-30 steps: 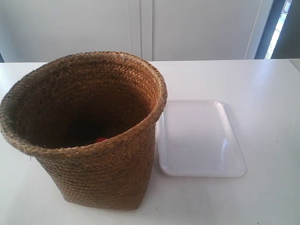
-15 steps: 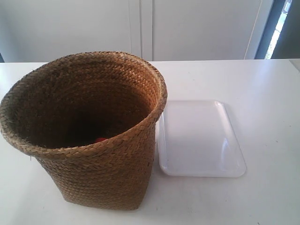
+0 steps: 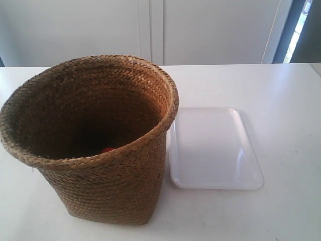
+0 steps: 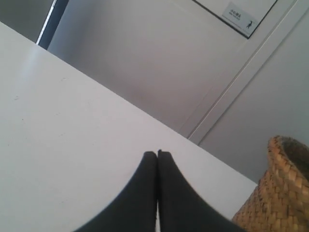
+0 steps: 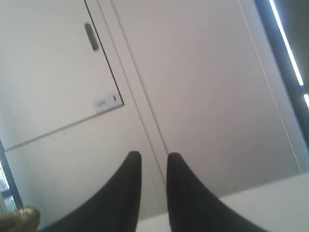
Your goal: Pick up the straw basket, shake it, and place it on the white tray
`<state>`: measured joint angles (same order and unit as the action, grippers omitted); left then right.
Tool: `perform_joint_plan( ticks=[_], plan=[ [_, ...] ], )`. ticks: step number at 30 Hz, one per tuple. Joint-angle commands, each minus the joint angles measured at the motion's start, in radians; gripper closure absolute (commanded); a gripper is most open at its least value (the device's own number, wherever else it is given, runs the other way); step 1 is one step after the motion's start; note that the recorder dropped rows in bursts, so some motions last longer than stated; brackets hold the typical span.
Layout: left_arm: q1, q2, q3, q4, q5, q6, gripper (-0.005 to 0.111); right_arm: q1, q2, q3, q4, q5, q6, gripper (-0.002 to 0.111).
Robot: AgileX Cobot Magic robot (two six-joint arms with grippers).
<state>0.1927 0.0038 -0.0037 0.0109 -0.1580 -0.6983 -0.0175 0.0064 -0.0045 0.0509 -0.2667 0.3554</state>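
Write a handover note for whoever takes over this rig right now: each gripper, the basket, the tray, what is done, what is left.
Left gripper: shut, empty, above the table.
Right gripper: slightly open, empty.
Straw basket: upright on the table beside the white tray, not on it; something small and red inside.
Done: nothing yet. Left: grasp, lift, shake, set it on the tray.

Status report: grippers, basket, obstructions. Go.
Left gripper shut, empty. Right gripper slightly open, empty. Straw basket upright on table beside white tray, red item inside. Tray bare.
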Motion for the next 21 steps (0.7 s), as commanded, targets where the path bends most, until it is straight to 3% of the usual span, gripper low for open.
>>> perform_joint_plan(
  ticks=[1, 11, 16, 21],
  plan=[
    [-0.007, -0.004, -0.003, -0.002, -0.018, -0.032, 0.107, -0.003, -0.006, 0.004, 0.006, -0.206, 0.007, 0.089],
    [-0.007, 0.041, -0.198, 0.020, 0.102, 0.115, 0.107, -0.003, -0.006, -0.087, 0.011, -0.268, 0.051, 0.089],
    [-0.007, 0.184, -0.297, 0.044, 0.104, 0.167, 0.107, -0.003, 0.045, -0.227, 0.013, -0.091, 0.031, 0.089],
    [-0.007, 0.424, -0.429, 0.076, 0.108, 0.203, 0.107, -0.003, 0.289, -0.393, 0.025, 0.047, -0.017, 0.089]
  ],
)
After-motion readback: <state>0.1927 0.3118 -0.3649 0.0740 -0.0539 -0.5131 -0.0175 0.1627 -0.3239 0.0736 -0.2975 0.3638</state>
